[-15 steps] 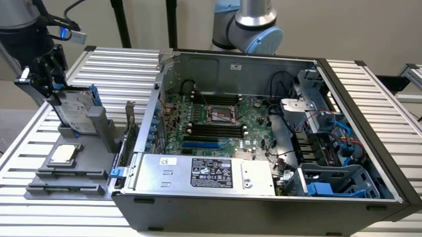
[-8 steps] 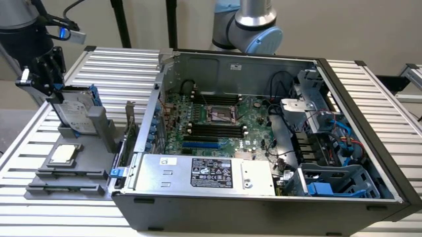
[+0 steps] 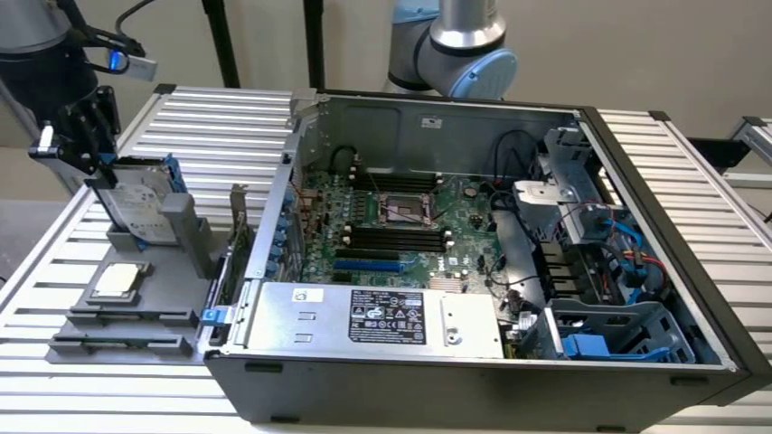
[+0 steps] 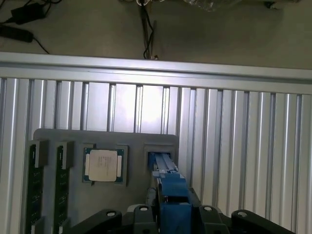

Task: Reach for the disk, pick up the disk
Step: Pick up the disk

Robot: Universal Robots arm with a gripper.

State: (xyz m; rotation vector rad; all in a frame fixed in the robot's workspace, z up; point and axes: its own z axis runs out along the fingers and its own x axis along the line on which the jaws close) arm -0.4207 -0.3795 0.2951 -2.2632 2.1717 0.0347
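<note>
Slatted aluminium table [image 3: 675, 172] beneath everything. Open desktop computer case [image 3: 483, 384] lying on its side across the middle of it, green motherboard [image 3: 404, 226] exposed, silver power supply [image 3: 362, 316] with a black label along the near wall.

Towards the exterior view's left, just beside the case, a grey holder [image 3: 151, 348] on the slats, cut with slots and pockets. Standing in one of its slots, slightly tilted: the disk [image 3: 136, 206], silver with a white label and blue carrier rails, lower end down in the slot. Black gripper [image 3: 94, 154] at the disk's upper end.

Seen from the wrist: gripper [image 4: 173, 219] drawn narrow around the blue rail of the disk [image 4: 168, 187], with fingers [image 4: 144, 222] tight against either side and no gap showing.

Next to the disk's slot, in a square pocket, a processor chip [image 4: 103, 165], flat, metal lid up. Past the chip, two memory sticks [image 4: 33, 190] on edge in narrow grooves of the same holder.
</note>
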